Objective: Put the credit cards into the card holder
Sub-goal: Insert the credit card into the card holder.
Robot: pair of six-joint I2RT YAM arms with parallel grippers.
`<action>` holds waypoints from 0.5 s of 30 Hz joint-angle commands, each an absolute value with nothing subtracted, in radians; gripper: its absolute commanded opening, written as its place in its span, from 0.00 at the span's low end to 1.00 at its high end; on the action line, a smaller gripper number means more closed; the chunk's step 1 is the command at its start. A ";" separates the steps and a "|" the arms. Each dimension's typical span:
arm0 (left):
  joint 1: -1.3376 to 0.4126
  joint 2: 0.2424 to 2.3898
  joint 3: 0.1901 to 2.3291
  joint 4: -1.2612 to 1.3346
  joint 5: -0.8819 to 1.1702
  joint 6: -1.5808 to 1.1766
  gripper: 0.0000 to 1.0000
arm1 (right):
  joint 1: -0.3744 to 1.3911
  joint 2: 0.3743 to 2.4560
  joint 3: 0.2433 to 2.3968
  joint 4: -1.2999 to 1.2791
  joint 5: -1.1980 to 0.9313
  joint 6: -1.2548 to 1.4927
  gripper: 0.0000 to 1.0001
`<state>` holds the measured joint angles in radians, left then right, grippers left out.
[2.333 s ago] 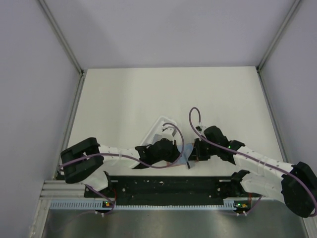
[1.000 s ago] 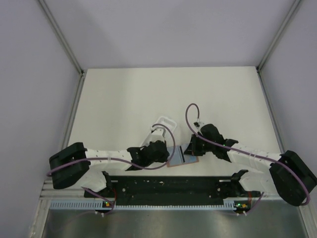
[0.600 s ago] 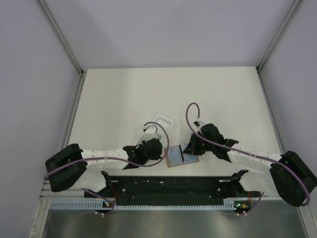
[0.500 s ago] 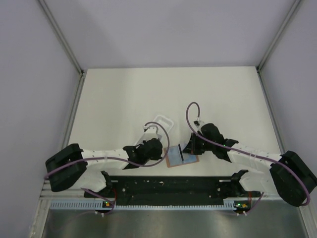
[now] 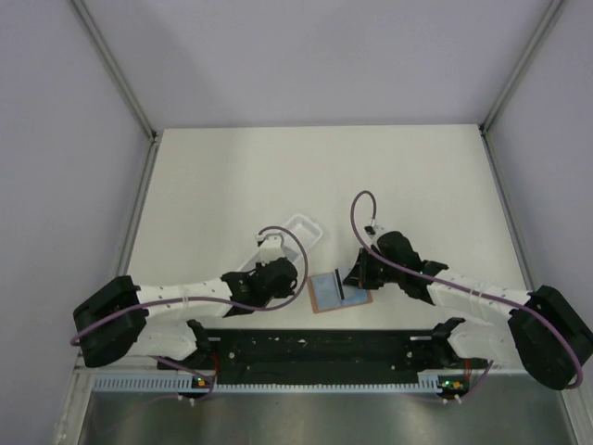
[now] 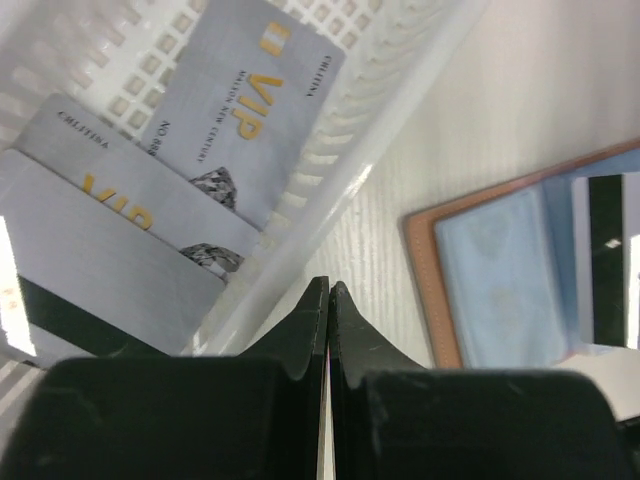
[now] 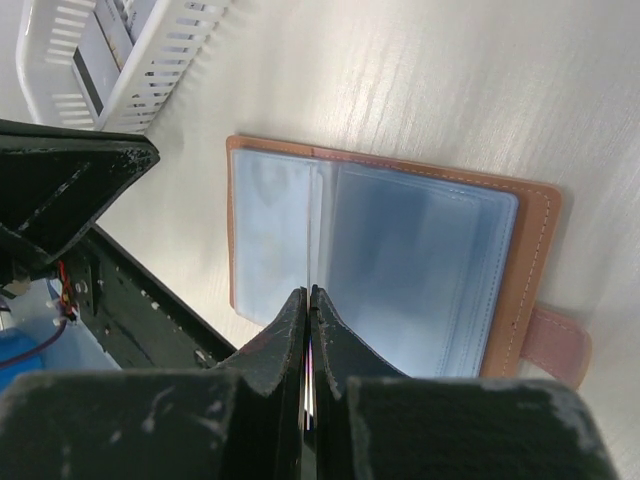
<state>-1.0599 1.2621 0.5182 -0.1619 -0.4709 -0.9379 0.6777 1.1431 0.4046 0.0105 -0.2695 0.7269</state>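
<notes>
Cards [image 6: 240, 110] lay in the tray [image 6: 350, 150] left of the open wallet [image 7: 400, 260], over which the right gripper [image 7: 308, 300] pinched one card [image 6: 600, 260] edge-on for slotting, while the left gripper [image 6: 328, 292] hung clenched and empty.

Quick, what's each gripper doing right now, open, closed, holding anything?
Left gripper: closed, empty.
Right gripper: closed on a card, edge-on over the open holder.
</notes>
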 commanded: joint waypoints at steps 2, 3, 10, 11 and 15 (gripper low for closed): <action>-1.058 1.222 0.472 0.070 -0.319 -0.858 0.00 | 0.672 1.129 0.408 0.046 -0.290 0.715 0.00; -1.060 1.242 0.476 0.093 -0.296 -0.856 0.00 | 0.672 1.141 0.408 0.046 -0.293 0.716 0.00; -1.072 1.351 0.522 0.156 -0.225 -0.836 0.00 | 0.670 1.186 0.385 0.092 -0.313 0.738 0.00; -1.074 1.361 0.523 0.153 -0.225 -0.838 0.00 | 0.670 1.186 0.384 0.092 -0.310 0.739 0.00; -1.075 1.377 0.517 0.164 -0.218 -0.845 0.00 | 0.664 1.196 0.379 0.091 -0.310 0.738 0.00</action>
